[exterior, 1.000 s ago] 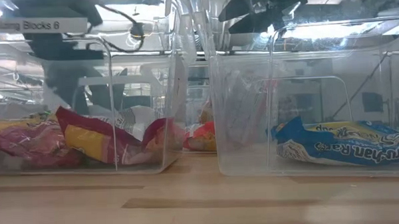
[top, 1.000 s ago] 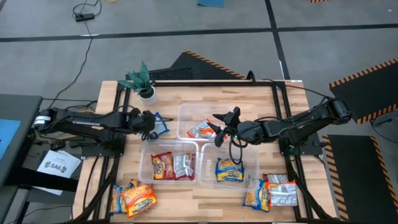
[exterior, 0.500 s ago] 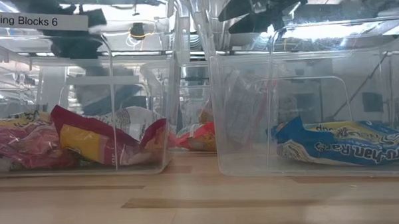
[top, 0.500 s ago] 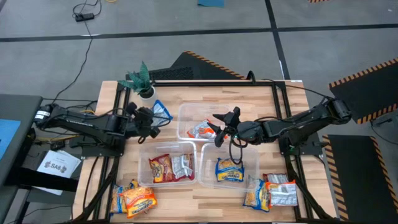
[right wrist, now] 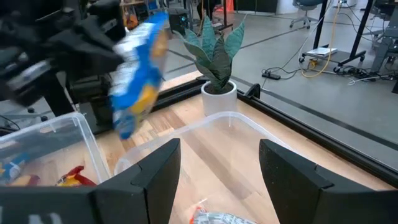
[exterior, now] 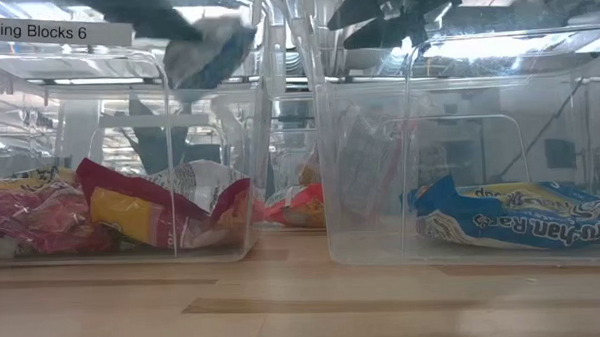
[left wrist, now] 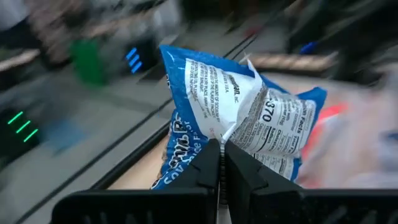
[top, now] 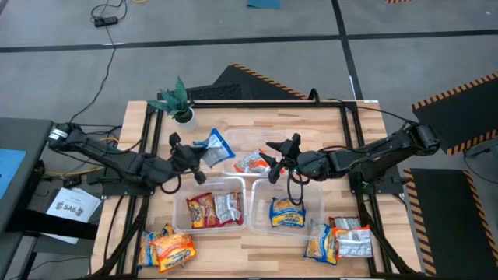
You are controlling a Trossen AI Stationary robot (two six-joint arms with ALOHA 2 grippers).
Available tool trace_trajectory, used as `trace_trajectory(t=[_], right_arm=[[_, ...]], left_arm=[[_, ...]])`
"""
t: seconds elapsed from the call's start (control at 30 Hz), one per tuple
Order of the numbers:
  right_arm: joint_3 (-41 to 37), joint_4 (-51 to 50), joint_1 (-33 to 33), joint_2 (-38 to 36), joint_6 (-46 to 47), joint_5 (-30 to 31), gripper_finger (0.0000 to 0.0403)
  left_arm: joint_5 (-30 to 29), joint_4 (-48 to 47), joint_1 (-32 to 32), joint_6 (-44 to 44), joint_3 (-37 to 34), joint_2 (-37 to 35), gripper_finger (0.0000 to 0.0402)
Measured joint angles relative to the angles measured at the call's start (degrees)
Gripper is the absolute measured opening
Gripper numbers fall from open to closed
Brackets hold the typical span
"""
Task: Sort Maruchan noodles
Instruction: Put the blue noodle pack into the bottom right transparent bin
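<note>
My left gripper (top: 196, 155) is shut on a blue-and-white noodle packet (top: 215, 145), held in the air beside the far tub's (top: 230, 137) left wall; the low view shows this packet (exterior: 211, 50) high above the tubs. My right gripper (top: 275, 163) hangs open over the far tub's right side, next to an orange packet (top: 252, 162) lying inside. Red and silvery packets (top: 215, 207) lie in the near left tub. A yellow-and-blue packet (top: 287, 211) lies in the near right tub. More packets lie loose at the near left (top: 166, 246) and near right (top: 339, 239) corners. My left gripper pinches the blue packet between its two shut fingers (left wrist: 210, 167), on the raised seam of the printed white back (left wrist: 231, 127). The fingers come nearly level from the table's left. The packet is lifted clear and stands out beyond the fingertips, crumpled.
A small potted plant (top: 180, 105) stands at the far left corner, close behind my left arm. The three clear tubs fill the table's middle. Bare wood shows along the far edge (top: 311, 117) and between the loose piles at the near edge.
My left gripper has lifted the blue packet much higher and a little toward the table's right, beside the far tub. The packet has come into the low view, high over the tubs.
</note>
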Motion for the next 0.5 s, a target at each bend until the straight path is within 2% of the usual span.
trace_trajectory(t=[0.07,0.13,0.23,0.3,0.37,0.5], right_arm=[[-0.02,1.02,0.00,-0.01,-0.05,0.02,0.0240],[-0.02,2.18,0.00,-0.01,-0.44,0.04,0.0240],[0.00,3.85,0.00,-0.01,-2.16,0.12,0.0240],[0.01,4.46,0.00,-0.01,-3.01,0.14,0.0240],[0.00,5.06,0.00,-0.01,-3.44,0.15,0.0240],[0.00,6.05,0.00,-0.01,-3.56,0.24,0.0240]], left_arm=[[4.20,10.97,-1.00,6.32,-2.66,0.02,0.0000],[10.92,22.84,-1.33,10.93,-5.74,0.02,0.0000],[22.91,39.75,-1.05,14.36,-10.46,1.11,0.0000],[28.90,48.95,-0.65,14.65,-12.71,2.80,0.0000],[32.87,55.48,0.12,13.87,-13.48,5.25,0.0000],[38.28,61.58,1.70,12.04,-12.44,12.27,0.0000]])
